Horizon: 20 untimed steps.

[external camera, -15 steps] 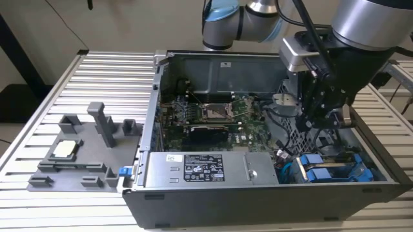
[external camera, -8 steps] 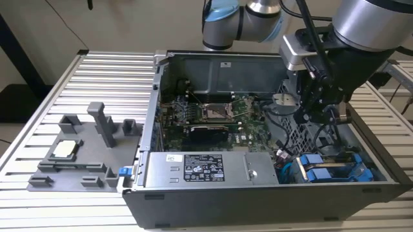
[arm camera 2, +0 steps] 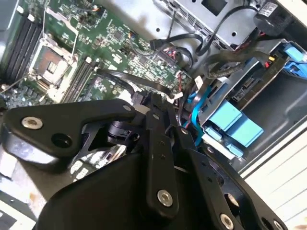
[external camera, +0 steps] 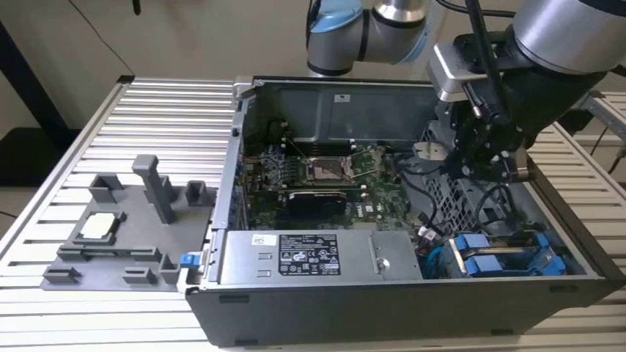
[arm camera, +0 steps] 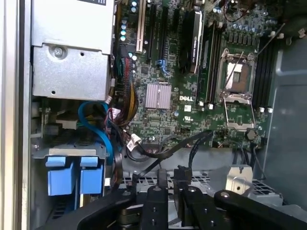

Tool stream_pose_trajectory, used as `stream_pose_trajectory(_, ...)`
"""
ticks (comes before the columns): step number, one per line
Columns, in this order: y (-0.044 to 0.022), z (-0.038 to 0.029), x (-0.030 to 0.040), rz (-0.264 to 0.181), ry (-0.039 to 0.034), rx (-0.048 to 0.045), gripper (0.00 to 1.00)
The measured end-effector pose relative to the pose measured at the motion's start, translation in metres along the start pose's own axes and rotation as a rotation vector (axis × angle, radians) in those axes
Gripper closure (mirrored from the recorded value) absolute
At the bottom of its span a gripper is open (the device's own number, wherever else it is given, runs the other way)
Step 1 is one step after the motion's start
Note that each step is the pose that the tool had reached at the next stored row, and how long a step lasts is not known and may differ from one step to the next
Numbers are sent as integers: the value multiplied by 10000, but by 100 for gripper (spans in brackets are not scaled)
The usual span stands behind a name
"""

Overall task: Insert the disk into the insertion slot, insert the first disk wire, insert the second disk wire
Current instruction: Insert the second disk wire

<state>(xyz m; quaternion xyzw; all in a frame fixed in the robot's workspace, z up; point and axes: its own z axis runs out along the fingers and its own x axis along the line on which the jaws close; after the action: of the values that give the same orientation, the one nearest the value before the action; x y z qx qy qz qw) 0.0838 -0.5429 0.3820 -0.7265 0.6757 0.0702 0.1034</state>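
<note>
The disk (external camera: 486,264) sits in the insertion slot at the case's front corner on the exterior view's right, and its blue carrier tabs show in both wrist views (arm camera: 72,177) (arm camera 2: 235,124). My gripper (external camera: 479,165) hangs inside the case, above the drive cage and beyond the disk. In the first wrist view the gripper (arm camera: 175,184) is shut on the black connector (arm camera: 182,173) of a black disk wire (arm camera: 194,143) that loops down from the motherboard. The second wrist view shows the same black wire (arm camera 2: 120,79) running to the gripper (arm camera 2: 153,103).
The grey power-supply box (external camera: 303,257) fills the case's front, next to the disk bay. A blue cable (arm camera: 96,127) and other black cables lie between bay and motherboard (external camera: 323,176). A grey fixture (external camera: 127,227) stands on the slatted table at the exterior view's left.
</note>
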Motion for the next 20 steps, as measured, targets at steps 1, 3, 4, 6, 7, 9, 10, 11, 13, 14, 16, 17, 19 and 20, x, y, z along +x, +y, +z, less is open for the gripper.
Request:
stream_pose_trajectory(1,0,-16,-2,-11,-9,-2,77)
stream_pose_trajectory(3,3,-20,-3,-69,-25,-15,70)
stream_pose_trajectory(4,5,-14,-2,-92,-27,-20,70)
stream_pose_trajectory(6,12,18,7,-106,-37,-22,70)
stream_pose_trajectory(7,14,35,11,-119,-49,-23,70)
stream_pose_trajectory(9,15,46,16,-178,-70,-36,70)
stream_pose_trajectory(10,16,46,16,-190,-71,-38,70)
stream_pose_trajectory(11,16,47,16,-193,-77,-39,70)
stream_pose_trajectory(13,15,49,17,-195,-88,-39,73)
stream_pose_trajectory(14,15,51,17,-198,-90,-39,79)
stream_pose_trajectory(16,16,57,19,-211,-90,-42,79)
stream_pose_trajectory(17,16,58,20,-221,-90,-45,85)
stream_pose_trajectory(19,16,62,21,-240,-92,-50,85)
stream_pose_trajectory(20,16,61,21,-241,-94,-51,85)
